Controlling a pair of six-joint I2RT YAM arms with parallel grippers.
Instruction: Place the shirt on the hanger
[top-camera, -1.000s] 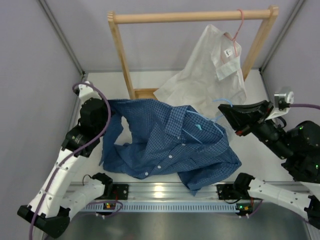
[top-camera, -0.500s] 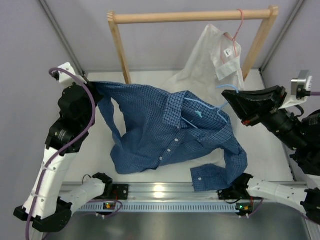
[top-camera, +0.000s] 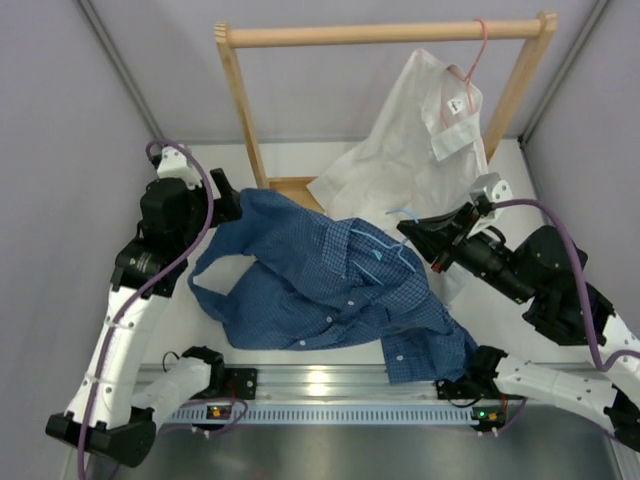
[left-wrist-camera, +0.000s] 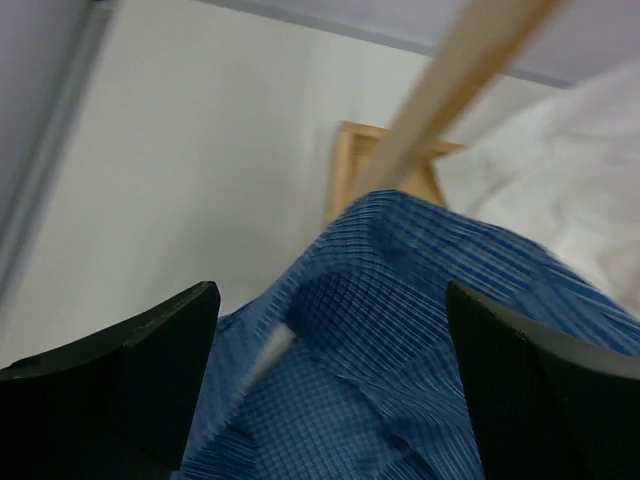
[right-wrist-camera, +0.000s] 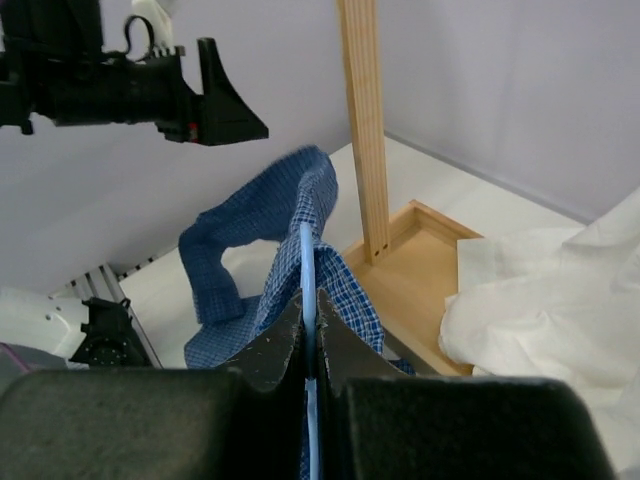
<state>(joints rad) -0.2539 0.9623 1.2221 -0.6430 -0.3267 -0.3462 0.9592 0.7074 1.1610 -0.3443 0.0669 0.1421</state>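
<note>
The dark blue checked shirt (top-camera: 320, 285) lies crumpled across the middle of the table, one shoulder raised over the light-blue hanger (top-camera: 375, 255). My right gripper (top-camera: 408, 230) is shut on the hanger (right-wrist-camera: 307, 270), whose wire runs up between the jaws into the shirt (right-wrist-camera: 300, 205). My left gripper (top-camera: 228, 205) stands open at the shirt's far left edge. In the left wrist view its fingers (left-wrist-camera: 150, 365) are spread wide with the shirt (left-wrist-camera: 420, 330) beneath them, not pinched. My left gripper (right-wrist-camera: 215, 105) also shows in the right wrist view, above the cloth.
A wooden rack (top-camera: 385, 35) stands at the back, its base (top-camera: 290, 187) just behind the shirt and its left post (right-wrist-camera: 365, 130) close to my left gripper. A white shirt (top-camera: 420, 150) hangs from a pink hanger (top-camera: 478, 50) on the rail.
My left gripper has opened and let go of the shirt, whose freed side is still up in the air. My right gripper has carried the hanger left and down towards the middle.
</note>
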